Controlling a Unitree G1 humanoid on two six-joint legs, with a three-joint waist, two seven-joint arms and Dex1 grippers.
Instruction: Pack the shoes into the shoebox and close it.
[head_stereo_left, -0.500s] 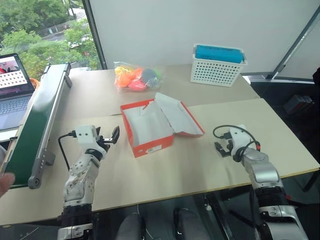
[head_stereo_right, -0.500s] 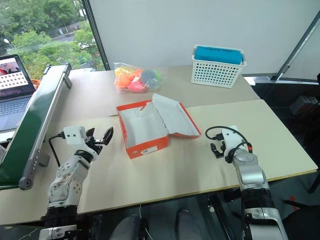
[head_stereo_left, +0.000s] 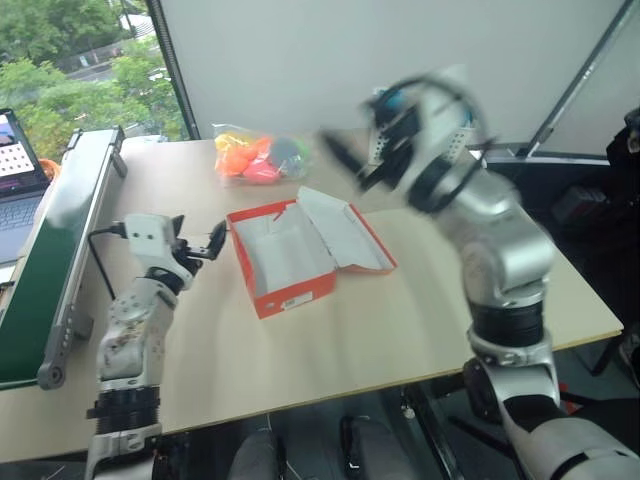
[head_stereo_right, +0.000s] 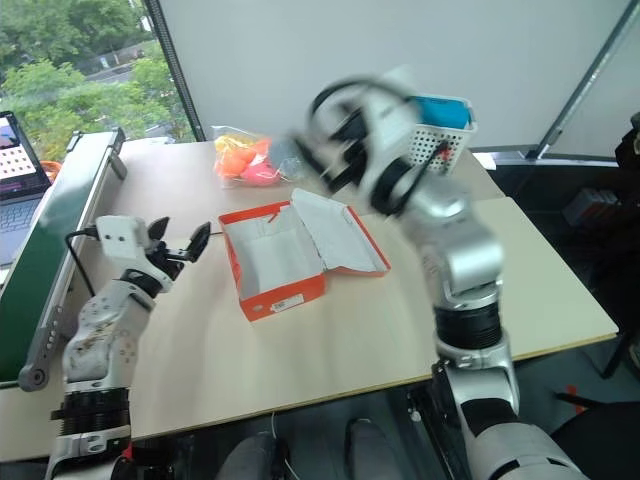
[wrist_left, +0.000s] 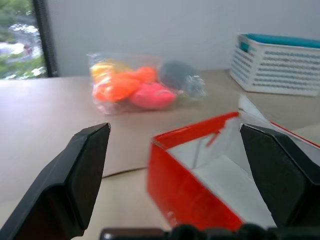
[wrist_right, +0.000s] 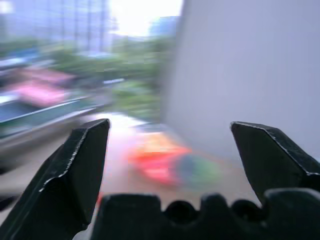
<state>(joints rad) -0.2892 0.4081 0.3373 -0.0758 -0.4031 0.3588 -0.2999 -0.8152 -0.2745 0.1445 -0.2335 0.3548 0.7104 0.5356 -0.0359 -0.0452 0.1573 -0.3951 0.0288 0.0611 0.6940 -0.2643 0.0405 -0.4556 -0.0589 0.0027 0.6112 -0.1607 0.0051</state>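
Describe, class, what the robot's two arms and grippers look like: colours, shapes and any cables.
Both arms are jointed segments, the left mottled white and the right silver-grey metal, with black bands at the joints. The left gripper has two black, flat, tapering fingers, a white boxy camera block at the wrist and a black cable looping down from it. The right gripper has matching black fingers, and black cable loops round its white wrist housing.

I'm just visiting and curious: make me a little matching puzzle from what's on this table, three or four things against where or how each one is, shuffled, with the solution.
Things:
1. shoebox
2. white mesh basket
3. bag of orange and pink items
4. left gripper

Where or how:
A. at the far side of the table, beside the window
B. open and empty, lid folded back, white inside
C. fingers spread, just beside the box's left wall
D. at the far right of the table, with a blue thing inside

Pairs: 1-B, 2-D, 3-A, 4-C
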